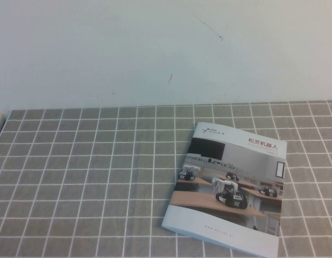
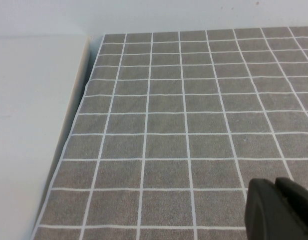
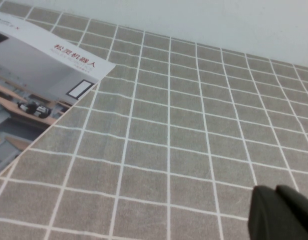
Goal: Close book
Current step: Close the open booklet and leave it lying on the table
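Already the book (image 1: 228, 185) lies shut, cover up, flat on the cloth (image 1: 90, 177), right of centre, so closing looks done. Left gripper (image 2: 277, 207) hangs over bare cloth, right gripper (image 3: 279, 212) near the book, both apparently parked; how wide either stands, I cannot tell.

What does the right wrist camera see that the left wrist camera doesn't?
Only the right wrist view: the book, closed, cover up. Only the left wrist view: a white ledge along the cloth's edge. Both: grey checked cloth, pale wall, and that arm's own gripper over bare cloth: left gripper, right gripper.
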Controlling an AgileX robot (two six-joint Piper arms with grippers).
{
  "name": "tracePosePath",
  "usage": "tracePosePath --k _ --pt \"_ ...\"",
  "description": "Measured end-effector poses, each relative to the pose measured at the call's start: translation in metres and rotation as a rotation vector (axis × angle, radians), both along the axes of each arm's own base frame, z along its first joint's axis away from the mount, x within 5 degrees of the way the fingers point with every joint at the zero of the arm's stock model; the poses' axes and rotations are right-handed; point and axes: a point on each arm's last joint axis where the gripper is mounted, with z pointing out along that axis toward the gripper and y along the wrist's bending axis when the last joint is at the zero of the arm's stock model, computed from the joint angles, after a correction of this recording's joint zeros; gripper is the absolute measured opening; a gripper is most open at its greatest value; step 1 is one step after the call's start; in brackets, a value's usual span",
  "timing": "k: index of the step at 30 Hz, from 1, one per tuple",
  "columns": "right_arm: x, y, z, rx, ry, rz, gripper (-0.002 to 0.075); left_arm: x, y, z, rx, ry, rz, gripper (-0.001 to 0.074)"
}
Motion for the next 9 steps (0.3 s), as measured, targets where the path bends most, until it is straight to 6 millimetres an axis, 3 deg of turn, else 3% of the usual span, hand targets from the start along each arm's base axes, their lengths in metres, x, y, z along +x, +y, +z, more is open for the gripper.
tracePosePath --k 9 --pt "0.0001 0.0016 0.0002 0.043 -0.004 0.003 -0.0003 0.0 0.0 0.0 0.0 0.0 0.0 -0.0002"
